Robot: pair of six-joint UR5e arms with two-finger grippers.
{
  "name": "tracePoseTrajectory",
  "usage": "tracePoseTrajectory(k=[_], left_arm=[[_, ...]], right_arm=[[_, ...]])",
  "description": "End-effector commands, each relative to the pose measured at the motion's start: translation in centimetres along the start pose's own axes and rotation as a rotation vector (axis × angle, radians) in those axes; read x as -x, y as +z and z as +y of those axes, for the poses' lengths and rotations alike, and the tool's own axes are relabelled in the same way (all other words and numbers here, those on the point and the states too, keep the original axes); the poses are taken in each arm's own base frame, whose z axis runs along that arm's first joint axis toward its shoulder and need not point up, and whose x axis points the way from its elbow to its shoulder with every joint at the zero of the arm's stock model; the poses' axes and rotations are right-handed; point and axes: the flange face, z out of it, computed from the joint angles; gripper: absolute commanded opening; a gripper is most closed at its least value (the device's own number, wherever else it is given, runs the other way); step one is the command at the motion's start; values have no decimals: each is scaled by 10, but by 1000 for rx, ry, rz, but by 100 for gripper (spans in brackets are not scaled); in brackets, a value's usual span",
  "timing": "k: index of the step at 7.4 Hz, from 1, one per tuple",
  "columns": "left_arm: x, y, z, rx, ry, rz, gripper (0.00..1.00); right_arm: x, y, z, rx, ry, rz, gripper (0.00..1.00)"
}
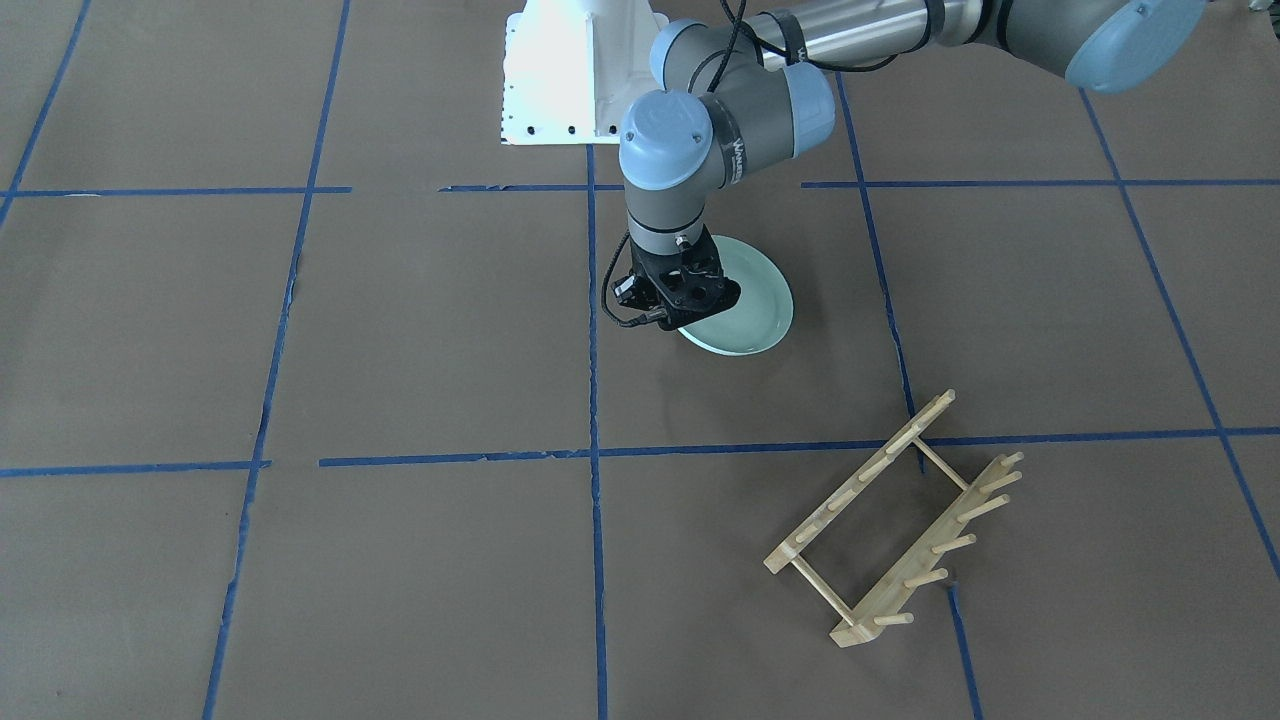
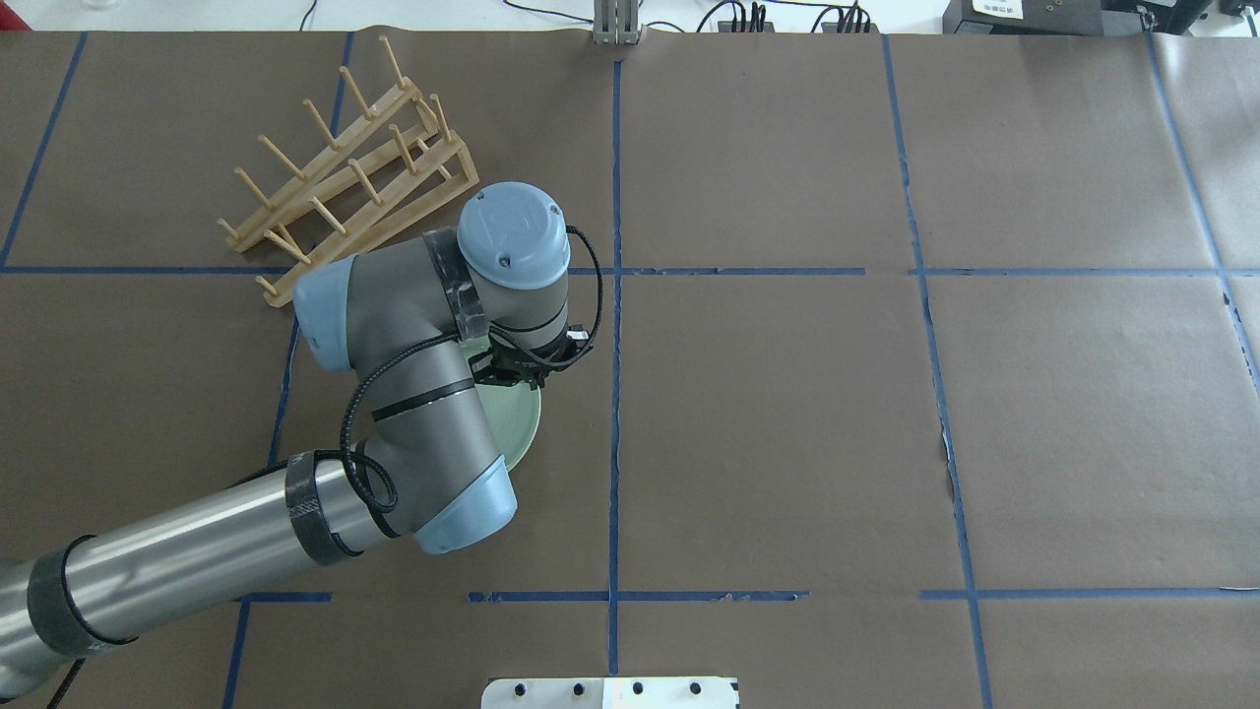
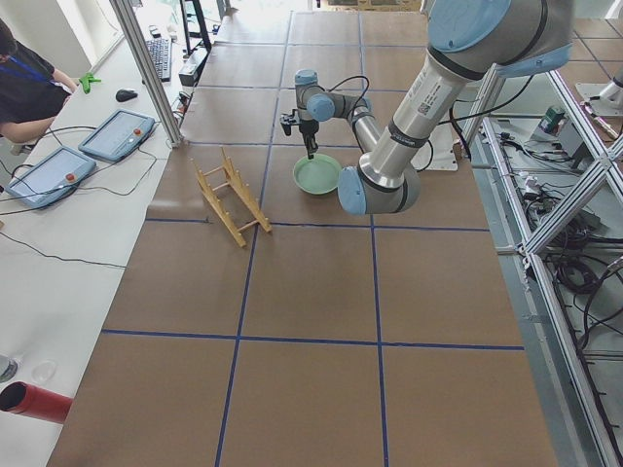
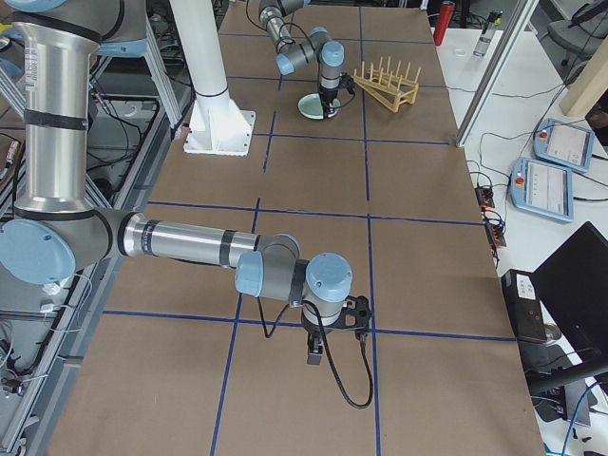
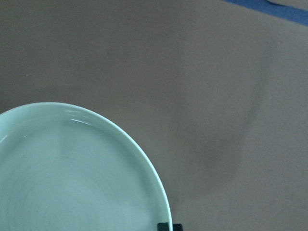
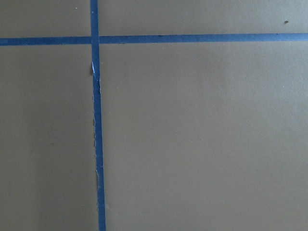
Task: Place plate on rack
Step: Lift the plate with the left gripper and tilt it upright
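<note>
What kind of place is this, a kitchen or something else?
Probably a robotics lab: the table is papered and gridded with blue tape, and teach pendants lie on a side bench.

Glossy smooth plate (image 5: 72, 183), light bare wood rack (image 2: 394, 222), matt brown paper table cover (image 1: 400, 330)

Plate (image 1: 757, 305) just off table (image 1: 400, 330); left gripper (image 1: 686, 302) holding its rim. Rack (image 1: 862, 482) farther out, leftward, well apart.
</note>
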Motion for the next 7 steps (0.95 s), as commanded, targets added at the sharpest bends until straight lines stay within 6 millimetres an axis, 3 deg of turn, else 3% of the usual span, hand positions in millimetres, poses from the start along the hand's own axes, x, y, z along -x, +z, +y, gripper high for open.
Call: tracePoseTrajectory(k=[1, 3, 4, 7], left_arm=[[2, -102, -28, 25, 21, 238, 0], [15, -182, -76, -20, 36, 537, 0], [26, -211, -92, -34, 31, 650, 0], [86, -241, -130, -47, -10, 954, 0]], right_arm=[[0, 0, 0, 0, 0, 0, 100], [0, 0, 0, -1, 1, 0, 100], [0, 0, 0, 0, 0, 0, 100], [0, 0, 0, -1, 1, 0, 100]])
